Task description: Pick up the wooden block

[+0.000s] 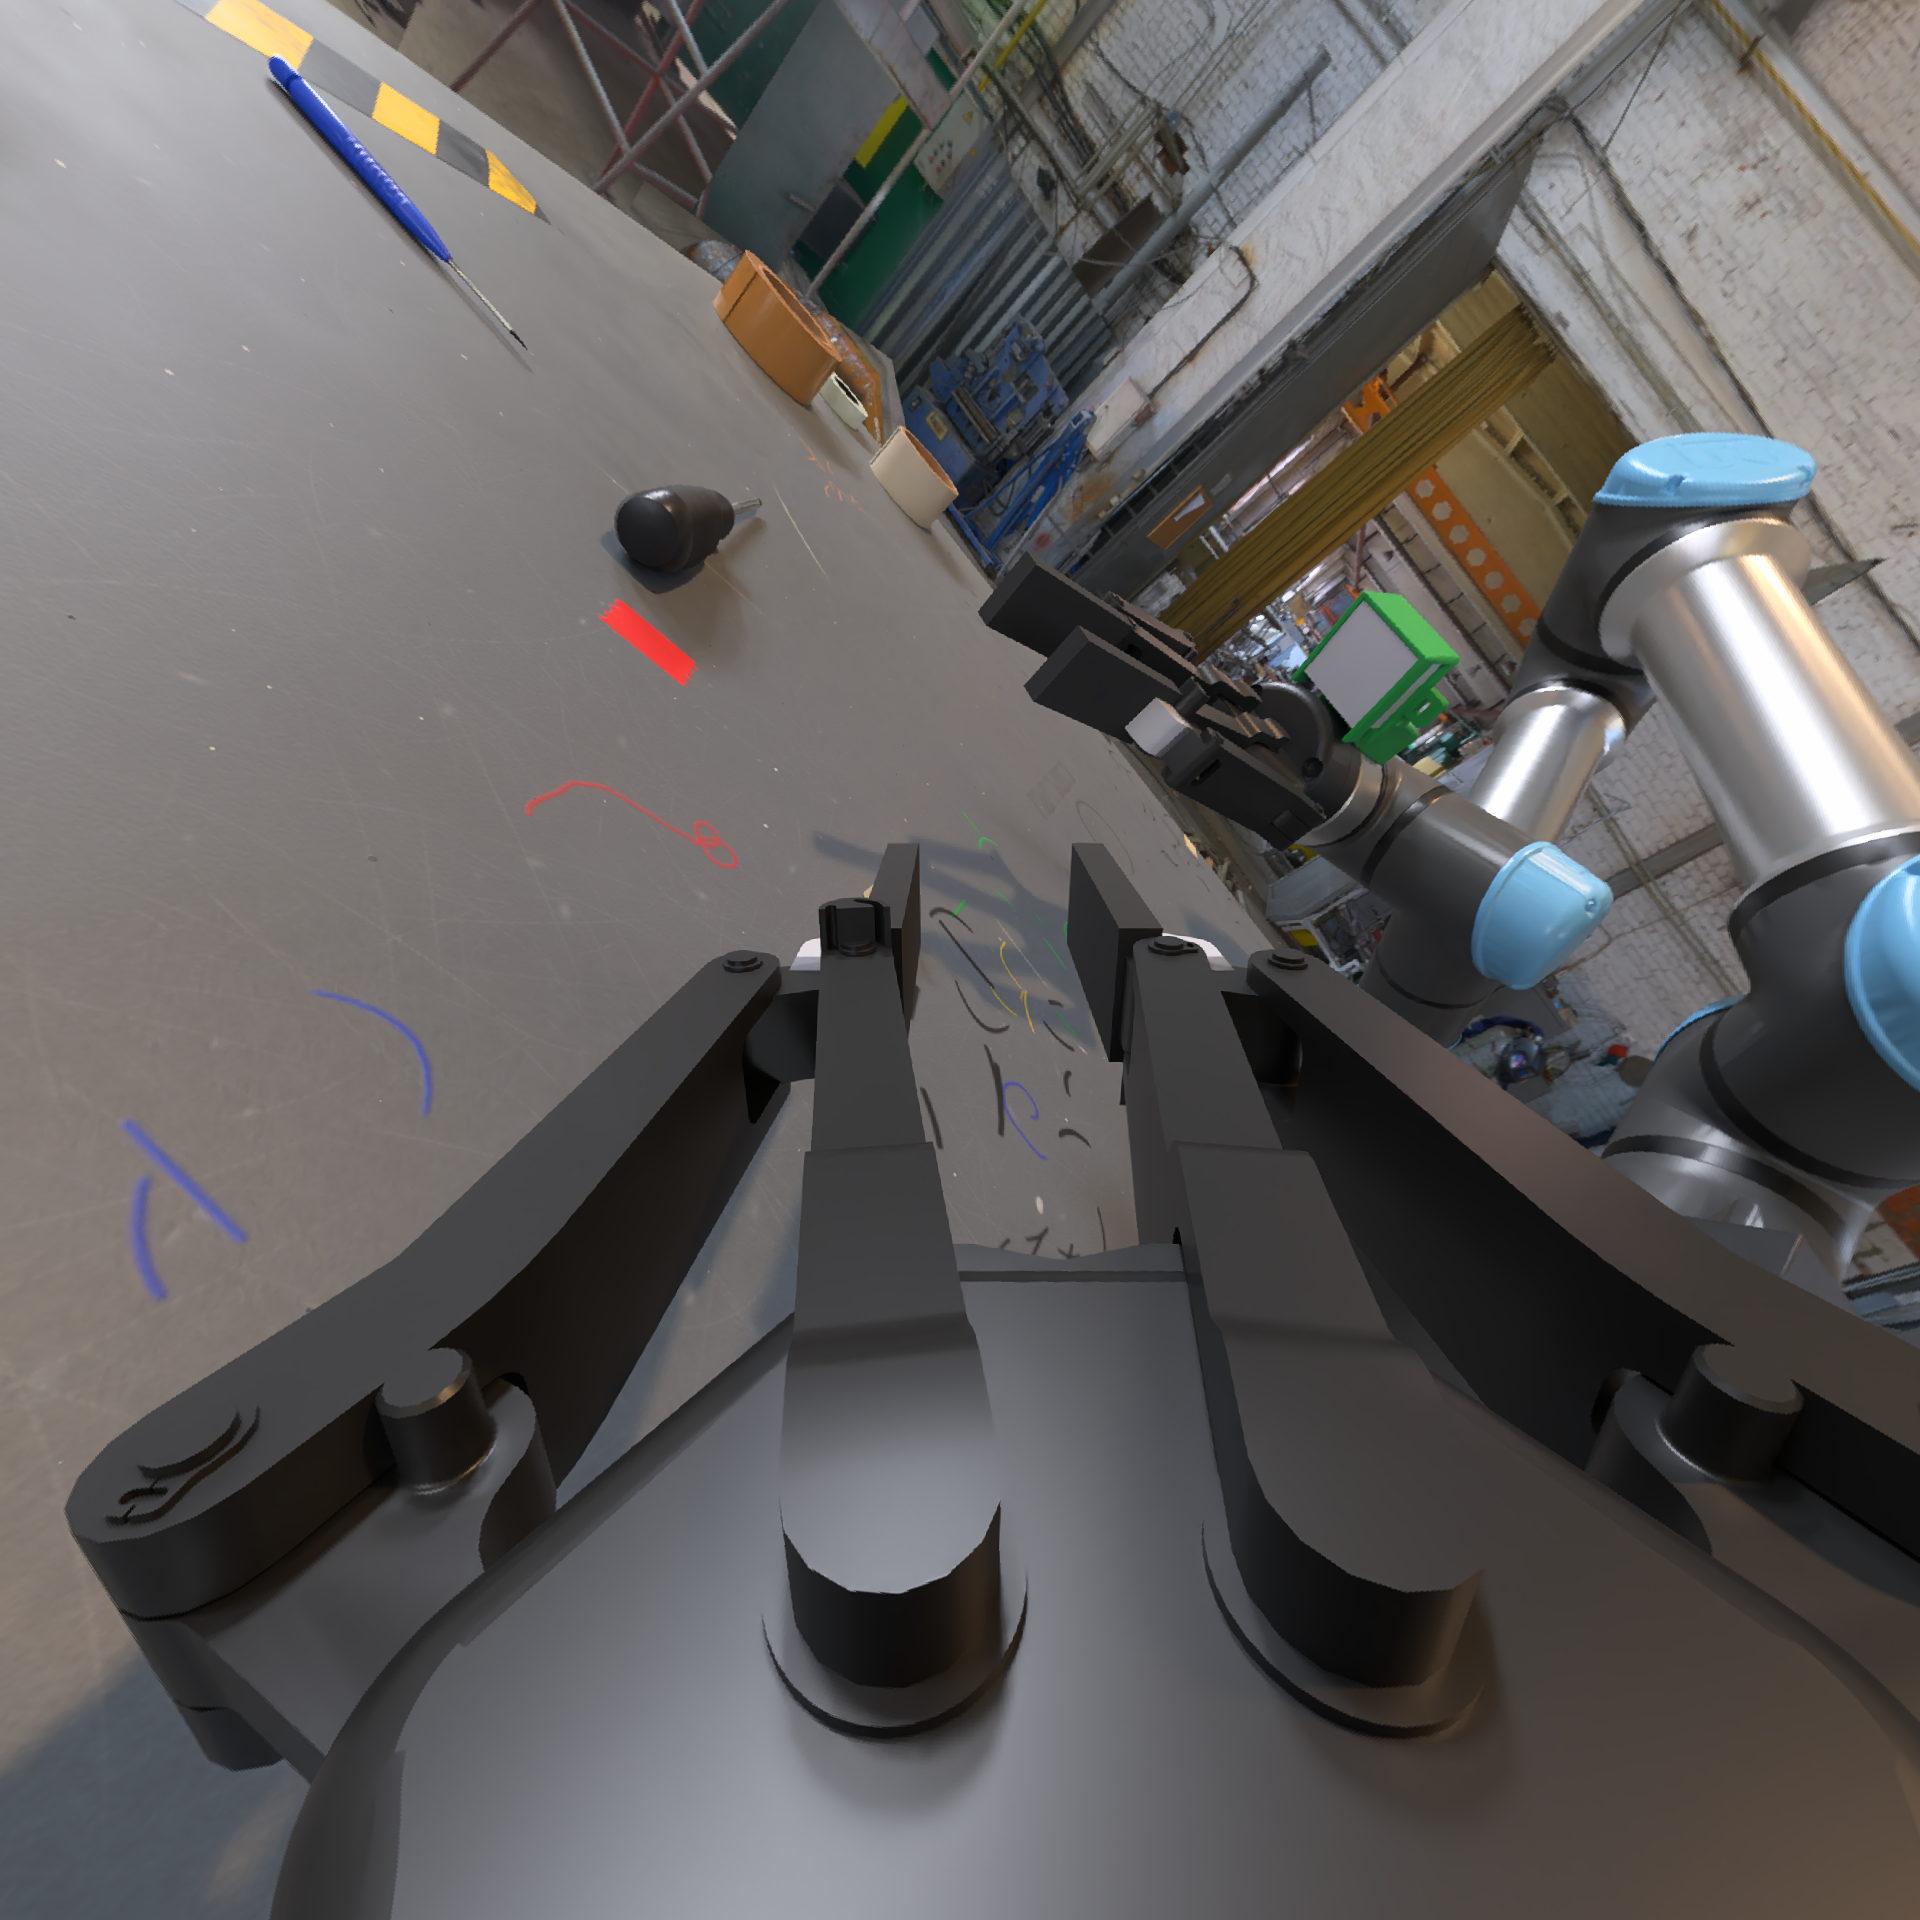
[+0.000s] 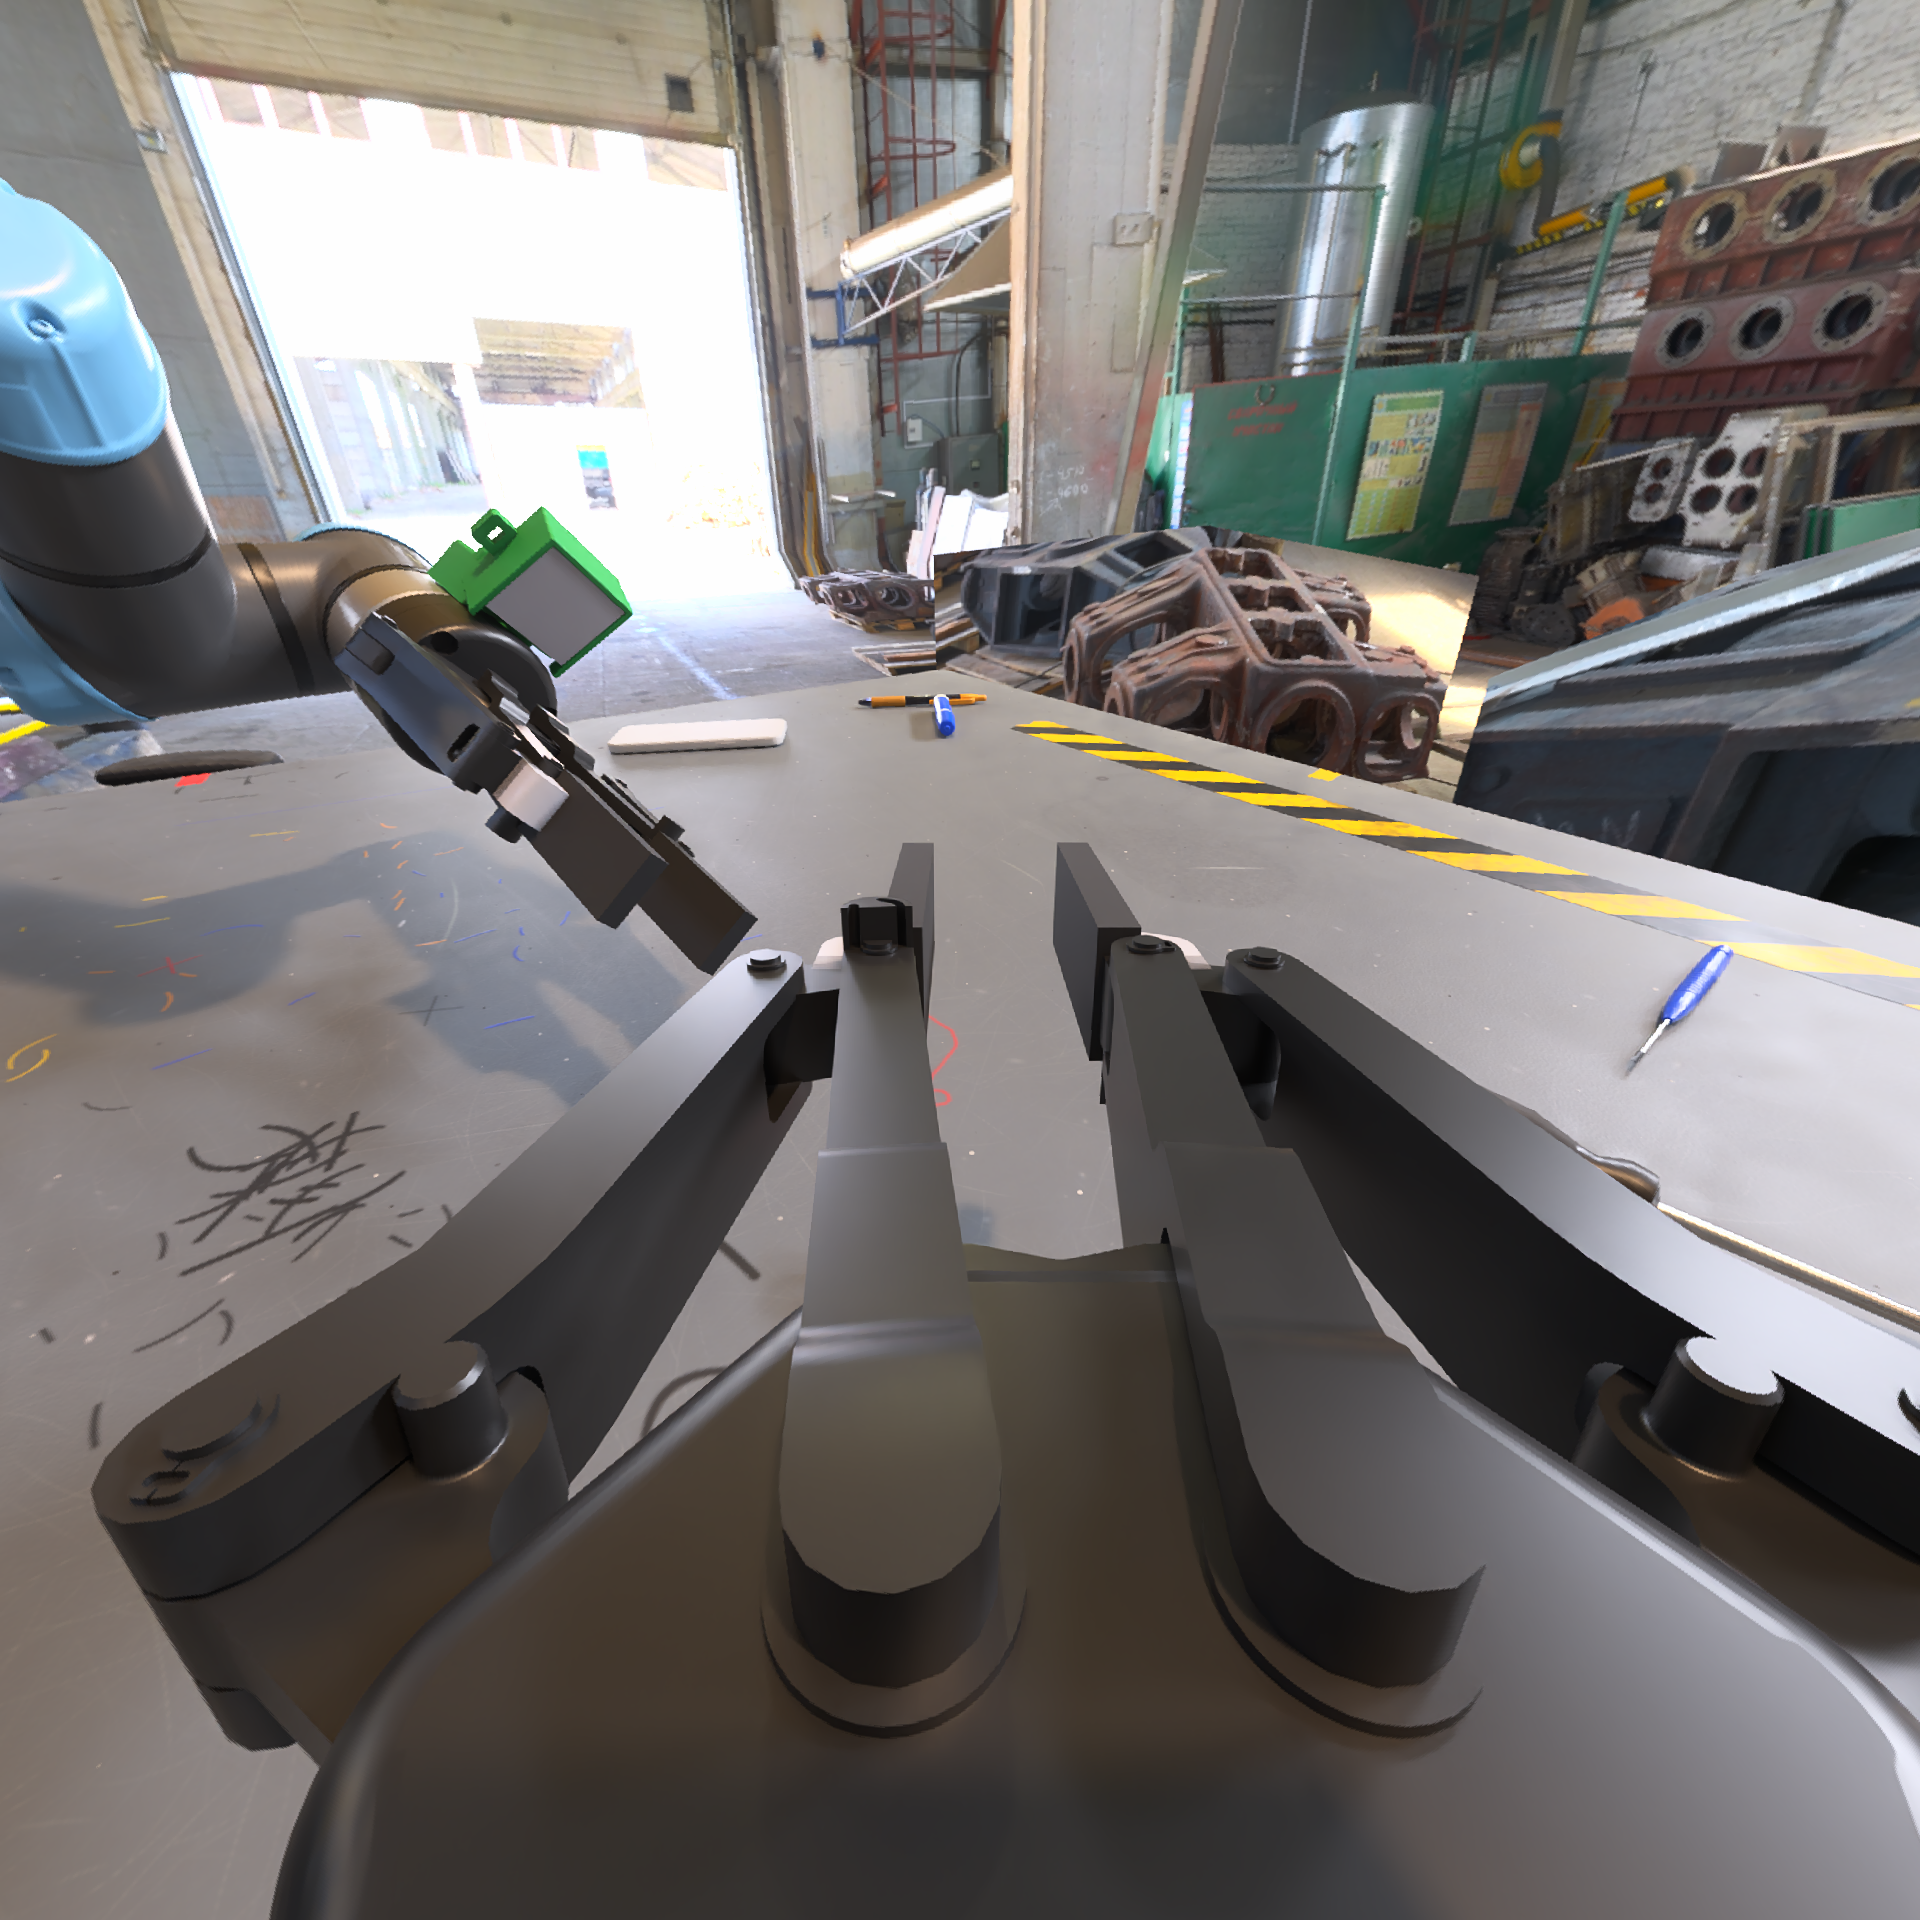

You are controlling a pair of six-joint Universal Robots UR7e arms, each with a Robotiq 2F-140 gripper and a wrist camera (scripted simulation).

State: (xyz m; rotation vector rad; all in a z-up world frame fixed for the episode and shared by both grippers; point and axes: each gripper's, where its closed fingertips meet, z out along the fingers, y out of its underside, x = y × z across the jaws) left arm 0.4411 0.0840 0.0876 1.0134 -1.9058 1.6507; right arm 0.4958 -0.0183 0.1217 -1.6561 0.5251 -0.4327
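An orange-brown roll (image 1: 774, 322) stands near the table's far edge in the left wrist view, well ahead and left of my left gripper (image 1: 992, 862). It does not show in the right wrist view. My left gripper hovers over the scribbled grey table (image 1: 312, 727), its fingers a narrow gap apart with nothing between them. My right gripper (image 2: 992, 857) is likewise slightly apart and empty. Each gripper shows in the other's view: the right one (image 1: 1023, 646) at the table's right side, the left one (image 2: 675, 930) tilted down at the left.
A black-handled tool (image 1: 675, 520), a red tape strip (image 1: 646, 642), a blue screwdriver (image 1: 364, 156), a cream roll (image 1: 912, 478) and a small white roll (image 1: 847, 400) lie on the table. The right wrist view shows a white flat pad (image 2: 696, 736), pens (image 2: 925, 704) and a yellow-black stripe (image 2: 1351, 826).
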